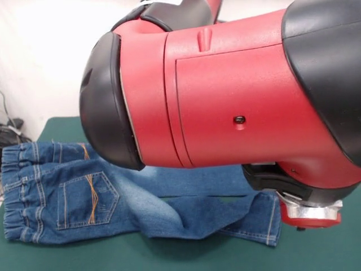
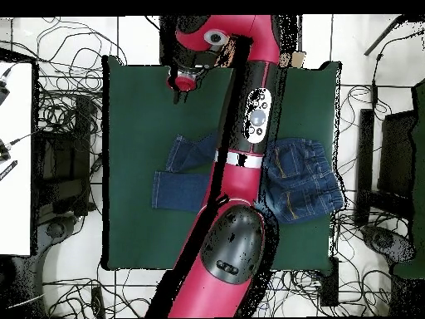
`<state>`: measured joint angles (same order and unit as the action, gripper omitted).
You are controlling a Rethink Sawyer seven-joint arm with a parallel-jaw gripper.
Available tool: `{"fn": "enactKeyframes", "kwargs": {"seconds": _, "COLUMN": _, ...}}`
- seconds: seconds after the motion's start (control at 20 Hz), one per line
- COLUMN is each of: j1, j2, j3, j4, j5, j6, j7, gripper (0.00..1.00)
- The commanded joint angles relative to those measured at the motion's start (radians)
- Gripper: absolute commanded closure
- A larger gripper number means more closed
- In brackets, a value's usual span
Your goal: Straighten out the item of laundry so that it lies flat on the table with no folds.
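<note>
The blue denim jeans lie on the dark green table with the back pockets and their orange stitching facing up. The gathered waistband is at the left in the front view. One leg folds diagonally over itself, and the fabric bunches at the fold. In the overhead view the jeans lie mid-table, and my arm hides their middle. My gripper hangs near the table's far edge, away from the jeans. In the front view the gripper shows at the lower right, just beyond the leg cuffs, mostly hidden by the arm.
My red and black arm fills most of the front view and crosses the table lengthwise in the overhead view. Cables and dark equipment lie on the floor around the table. A white surface stands at the left.
</note>
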<state>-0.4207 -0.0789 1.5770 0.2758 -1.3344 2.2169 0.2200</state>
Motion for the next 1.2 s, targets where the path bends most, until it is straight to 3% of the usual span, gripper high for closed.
{"fn": "enactKeyframes", "kwargs": {"seconds": 0.05, "j1": -0.001, "j2": 0.030, "j3": 0.045, "j4": -0.047, "j5": -0.127, "j6": -0.037, "j7": -0.095, "gripper": 0.00}}
{"fn": "enactKeyframes", "kwargs": {"seconds": 0.35, "j1": 0.018, "j2": 0.045, "j3": 0.054, "j4": -0.057, "j5": -0.244, "j6": -0.050, "j7": -0.123, "gripper": 0.00}}
{"fn": "enactKeyframes", "kwargs": {"seconds": 0.7, "j1": 0.043, "j2": -0.002, "j3": 0.041, "j4": -0.033, "j5": -0.398, "j6": 0.118, "j7": -0.287, "gripper": 0.00}}
{"fn": "enactKeyframes", "kwargs": {"seconds": 0.85, "j1": 0.051, "j2": -0.019, "j3": 0.043, "j4": -0.019, "j5": -0.393, "j6": 0.115, "j7": -0.276, "gripper": 0.00}}
{"fn": "enactKeyframes", "kwargs": {"seconds": 1.0, "j1": 0.040, "j2": -0.064, "j3": 0.061, "j4": 0.005, "j5": -0.277, "j6": 0.118, "j7": -0.205, "gripper": 0.00}}
{"fn": "enactKeyframes", "kwargs": {"seconds": 1.2, "j1": 0.027, "j2": -0.105, "j3": -0.029, "j4": 0.054, "j5": -0.312, "j6": 0.199, "j7": -0.323, "gripper": 0.00}}
